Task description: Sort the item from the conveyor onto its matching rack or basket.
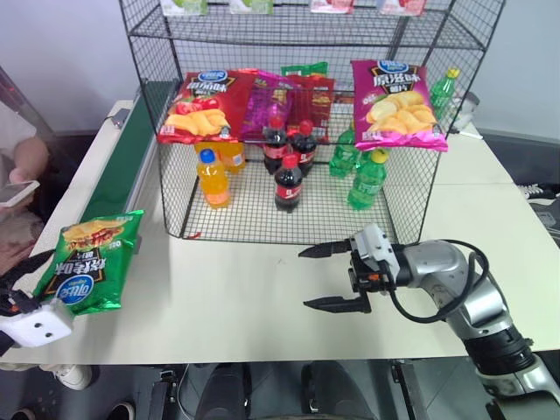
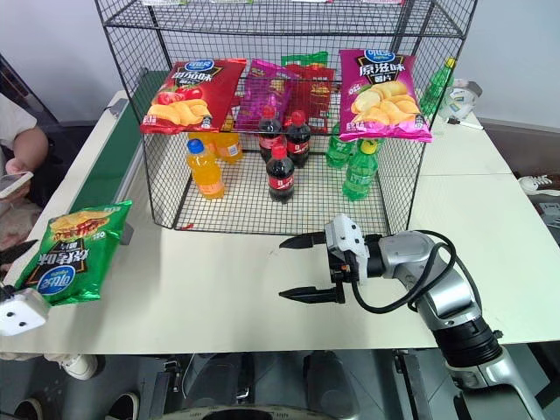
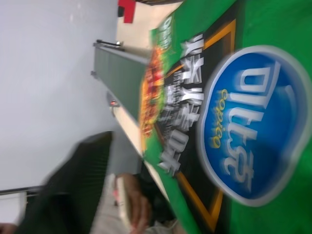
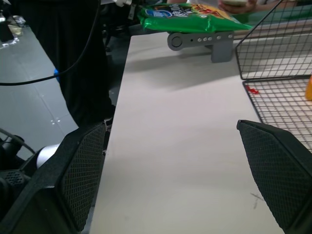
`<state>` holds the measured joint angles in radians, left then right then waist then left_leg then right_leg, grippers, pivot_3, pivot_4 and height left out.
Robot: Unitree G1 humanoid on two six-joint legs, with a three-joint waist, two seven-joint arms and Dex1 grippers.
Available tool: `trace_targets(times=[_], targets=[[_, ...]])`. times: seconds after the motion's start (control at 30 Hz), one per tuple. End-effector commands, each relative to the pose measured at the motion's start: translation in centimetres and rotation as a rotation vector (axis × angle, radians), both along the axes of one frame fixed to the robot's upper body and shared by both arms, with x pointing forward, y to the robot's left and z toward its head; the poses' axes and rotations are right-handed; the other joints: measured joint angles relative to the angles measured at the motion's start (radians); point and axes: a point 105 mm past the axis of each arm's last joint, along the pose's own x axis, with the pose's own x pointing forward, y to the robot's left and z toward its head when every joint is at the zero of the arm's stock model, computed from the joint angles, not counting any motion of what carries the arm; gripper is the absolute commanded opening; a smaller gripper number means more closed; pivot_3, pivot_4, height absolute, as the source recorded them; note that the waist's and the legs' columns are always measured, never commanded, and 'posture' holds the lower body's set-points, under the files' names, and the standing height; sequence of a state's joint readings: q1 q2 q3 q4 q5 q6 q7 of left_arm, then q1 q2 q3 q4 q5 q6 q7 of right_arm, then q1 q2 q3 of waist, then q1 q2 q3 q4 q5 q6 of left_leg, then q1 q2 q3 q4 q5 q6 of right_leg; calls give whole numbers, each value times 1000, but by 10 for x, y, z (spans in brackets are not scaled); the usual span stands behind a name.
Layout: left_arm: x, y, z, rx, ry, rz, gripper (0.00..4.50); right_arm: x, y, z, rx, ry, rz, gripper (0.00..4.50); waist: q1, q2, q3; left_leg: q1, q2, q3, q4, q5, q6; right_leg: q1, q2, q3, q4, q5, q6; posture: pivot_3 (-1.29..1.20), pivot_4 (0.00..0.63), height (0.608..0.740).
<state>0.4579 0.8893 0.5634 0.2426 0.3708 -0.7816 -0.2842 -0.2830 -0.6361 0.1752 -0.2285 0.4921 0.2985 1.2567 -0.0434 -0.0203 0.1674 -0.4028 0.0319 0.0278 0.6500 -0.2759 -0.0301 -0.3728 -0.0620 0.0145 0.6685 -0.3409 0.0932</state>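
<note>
Green crisp bag (image 1: pixel 89 261) lies at the near end of the conveyor (image 1: pixel 122 157), long axis running along the belt, logo end toward me. My left claw (image 1: pixel 26 317) sits at that logo end; grip not readable. Right claw (image 1: pixel 337 276) spread wide, empty, over the table (image 1: pixel 227 297) in front of the rack (image 1: pixel 289 114), well apart from the bag. Left is nearer.

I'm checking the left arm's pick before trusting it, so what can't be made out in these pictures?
- Left pincer: in the head views its fingers sit under the green crisp bag, so the grip cannot be confirmed.
- Left wrist view: the bag covers one finger and is blurred.
- Rack: its upper tiers are cut off by the top edge.
- Conveyor: its near end lies behind the bag.
</note>
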Motion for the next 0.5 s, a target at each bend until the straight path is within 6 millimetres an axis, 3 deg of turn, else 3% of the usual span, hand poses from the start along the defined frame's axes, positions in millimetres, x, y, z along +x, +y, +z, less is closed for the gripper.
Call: trace_targets(times=[0.03, 0.17, 0.37, 0.5], targets=[[3, 0, 5, -11, -11, 2, 2055, 4, -2, 12, 21, -60, -14, 4500, 0, 0, 0, 0, 0, 0, 0, 0, 0, 0, 0, 0, 0, 0, 0, 0, 150, 739], [5, -5, 3, -32, -6, -8, 39, 6, -2, 12, 19, -69, -18, 4500, 0, 0, 0, 0, 0, 0, 0, 0, 0, 0, 0, 0, 0, 0, 0, 0, 150, 739], [5, -6, 21, -140, -79, -15, 39, 7, -3, 11, 18, -75, -24, 4500, 0, 0, 0, 0, 0, 0, 0, 0, 0, 0, 0, 0, 1, 0, 0, 0, 150, 739], [-4, -31, 47, -424, -98, -137, 39, 9, -4, 10, 14, -76, -29, 4500, 0, -1, 0, 0, 0, 0, 1, 0, 0, 0, 0, 0, 1, 0, 0, 0, 150, 739]])
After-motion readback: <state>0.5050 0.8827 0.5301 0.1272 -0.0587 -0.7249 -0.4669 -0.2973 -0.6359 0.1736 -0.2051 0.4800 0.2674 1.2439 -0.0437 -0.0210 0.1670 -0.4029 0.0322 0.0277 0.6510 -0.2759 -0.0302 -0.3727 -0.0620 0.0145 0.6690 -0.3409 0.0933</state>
